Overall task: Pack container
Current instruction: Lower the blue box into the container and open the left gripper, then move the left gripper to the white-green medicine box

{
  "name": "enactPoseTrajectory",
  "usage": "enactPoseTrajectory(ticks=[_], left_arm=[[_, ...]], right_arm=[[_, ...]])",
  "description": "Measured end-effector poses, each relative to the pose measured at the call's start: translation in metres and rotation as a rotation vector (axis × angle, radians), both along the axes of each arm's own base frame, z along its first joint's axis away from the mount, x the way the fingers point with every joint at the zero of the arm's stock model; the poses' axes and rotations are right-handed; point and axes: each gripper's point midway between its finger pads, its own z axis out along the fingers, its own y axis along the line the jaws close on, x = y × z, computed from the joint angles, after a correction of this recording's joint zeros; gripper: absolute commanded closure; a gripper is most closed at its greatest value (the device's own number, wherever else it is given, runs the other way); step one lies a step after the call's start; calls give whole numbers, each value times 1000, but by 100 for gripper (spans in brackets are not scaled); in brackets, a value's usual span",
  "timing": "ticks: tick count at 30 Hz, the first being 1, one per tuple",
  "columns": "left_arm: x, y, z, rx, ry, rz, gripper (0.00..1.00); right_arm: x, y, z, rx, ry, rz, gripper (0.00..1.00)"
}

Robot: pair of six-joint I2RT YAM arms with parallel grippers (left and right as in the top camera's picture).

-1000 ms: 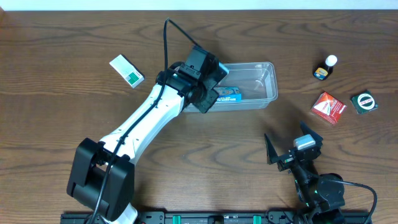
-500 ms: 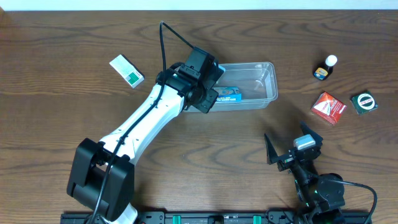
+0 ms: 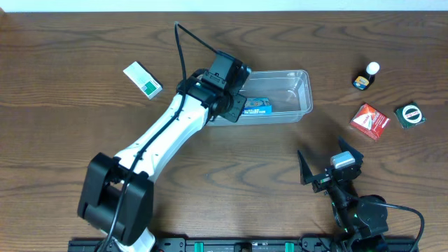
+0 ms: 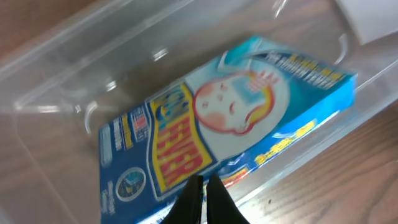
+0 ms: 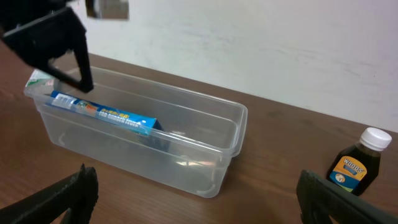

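Observation:
The container (image 3: 305, 89) is a clear plastic tub at the upper middle of the table. A blue box (image 3: 256, 106) sits tilted inside it at its left end. My left gripper (image 3: 235, 106) is at the tub's left end, over the near edge of the blue box. In the left wrist view its fingers (image 4: 202, 200) are pressed together with nothing between them, just above the blue box (image 4: 224, 118) and the tub wall (image 4: 56, 93). My right gripper (image 3: 329, 170) is wide open and empty near the front edge, facing the tub (image 5: 239, 124) and the blue box (image 5: 106, 112).
A white and green box (image 3: 143, 79) lies at the upper left. A small brown bottle (image 3: 365, 77) with a white cap, a red box (image 3: 369, 120) and a round green item (image 3: 409, 115) lie at the right. The bottle also shows in the right wrist view (image 5: 357, 163).
My left gripper has shifted slightly back and left at the tub's left end. The blue box stays in the tub. The right arm has not moved.

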Motion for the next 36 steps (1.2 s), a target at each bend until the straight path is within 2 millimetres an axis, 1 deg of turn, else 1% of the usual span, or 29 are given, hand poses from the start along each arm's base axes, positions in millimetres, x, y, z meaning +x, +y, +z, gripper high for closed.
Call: enactPoseTrajectory(ticks=[4,6,9,12,14,16,18,21,23,25,26,28,30,31,32,34,35,36], left_arm=[[-6,6,-26,48,77,23,94],[-10,10,-35,72,108,26,94],[-14,12,-39,85,127,27,94],[-13,12,-37,82,124,28,94],[-11,13,-33,76,114,32,94],[-5,13,-20,58,84,40,94],[3,12,2,24,29,48,94],[12,12,49,-42,-85,57,94],[12,14,84,-84,-166,62,94],[12,21,113,-93,-244,83,94],[12,29,128,-87,-288,110,94],[14,56,155,-65,-373,222,93],[15,88,173,-42,-422,361,92],[15,109,180,-36,-437,453,91],[14,129,184,-30,-441,536,92],[11,163,183,-15,-425,687,91],[10,181,180,-7,-412,768,87],[9,193,177,0,-398,822,78]], right_arm=[[0,0,0,0,0,0,1],[0,0,0,0,0,0,1],[0,0,0,0,0,0,1],[0,0,0,0,0,0,1],[0,0,0,0,0,0,1],[0,0,0,0,0,0,1],[0,0,0,0,0,0,1],[0,0,0,0,0,0,1],[0,0,0,0,0,0,1],[0,0,0,0,0,0,1],[0,0,0,0,0,0,1],[0,0,0,0,0,0,1],[0,0,0,0,0,0,1],[0,0,0,0,0,0,1],[0,0,0,0,0,0,1],[0,0,0,0,0,0,1],[0,0,0,0,0,0,1],[0,0,0,0,0,0,1]])
